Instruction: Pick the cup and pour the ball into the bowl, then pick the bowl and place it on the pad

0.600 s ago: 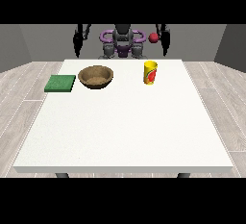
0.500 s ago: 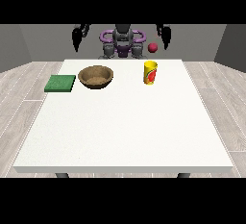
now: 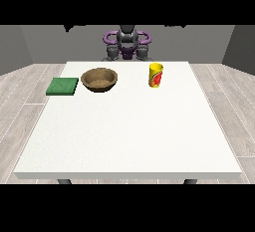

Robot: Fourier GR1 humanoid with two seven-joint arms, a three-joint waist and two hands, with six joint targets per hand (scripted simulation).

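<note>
Front view, table: a white table (image 3: 129, 136) spans most of the view, with the robot (image 3: 127, 44) small at its far edge.
Front view, cup: the yellow cup (image 3: 156, 74) stands upright on the far part of the table, toward the view's right of centre, its long axis vertical and its mouth facing up.
Front view, ball: not visible; it may sit inside the cup, but the rim hides the inside and I cannot tell.
Front view, bowl: the brown bowl (image 3: 99, 79) sits upright to the view's left of the cup, well apart from it, on the same far strip of table.
Front view, pad: the green pad (image 3: 63, 86) lies flat just beside the bowl, at the view's left, not touching it.
Front view, hands: neither hand shows; the arms run up out of the scene at the top, so whether the fingers are released or clenched cannot be told, and nothing on the table is held.
Key relation: the cup lies in front of the robot's torso and off toward the view's right, so the hand belonging to the view's right is probably the nearer one for it; the bowl and pad lie on the other side.
Task stage: judged from the earlier views, the ball has probably been dropped into the cup; the cup is not yet picked.
</note>
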